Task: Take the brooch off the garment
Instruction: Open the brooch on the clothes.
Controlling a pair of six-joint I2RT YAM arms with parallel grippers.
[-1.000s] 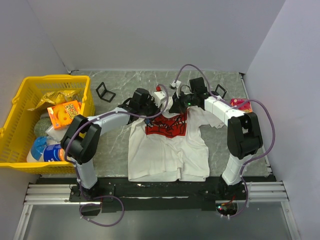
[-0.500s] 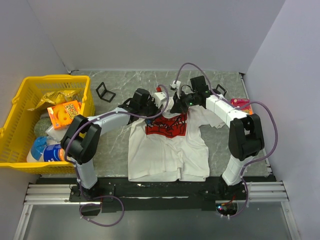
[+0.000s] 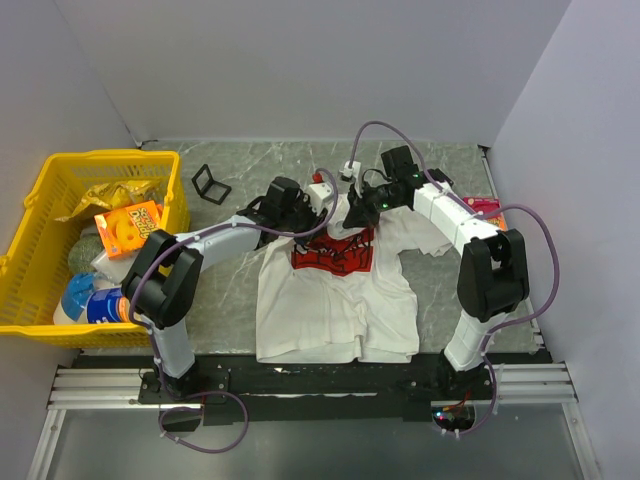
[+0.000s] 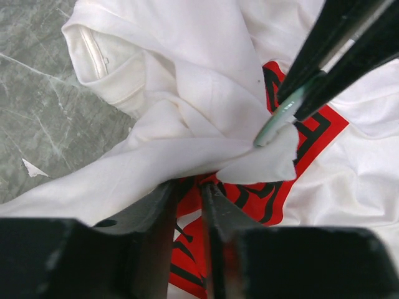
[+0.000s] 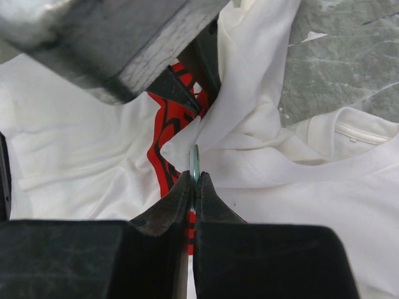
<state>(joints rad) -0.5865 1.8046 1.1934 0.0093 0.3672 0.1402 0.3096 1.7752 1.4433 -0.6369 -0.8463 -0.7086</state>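
Observation:
The garment [image 3: 335, 300], a white T-shirt with a red print, lies flat on the table with its chest bunched up between the two arms. The brooch [image 5: 194, 163] is a thin pale green disc seen edge-on. It is still stuck to a raised peak of white cloth. My right gripper [image 5: 194, 177] is shut on the brooch's edge. In the left wrist view the brooch [image 4: 274, 124] shows at the tips of the right fingers [image 4: 336, 37]. My left gripper [image 4: 189, 185] sits under a pulled fold of the garment [image 4: 187, 93], jaws slightly apart, with red print showing through the gap.
A yellow basket [image 3: 40, 200] full of groceries stands at the left edge. Two small black wire stands [image 3: 210, 182] [image 3: 440, 182] sit on the marbled table behind the shirt. A pink packet [image 3: 483, 208] lies at the right, beside the right arm.
My left jaws have parted a little from shut, loosening their hold on the cloth. The right gripper has edged back and right, still pinching the brooch.

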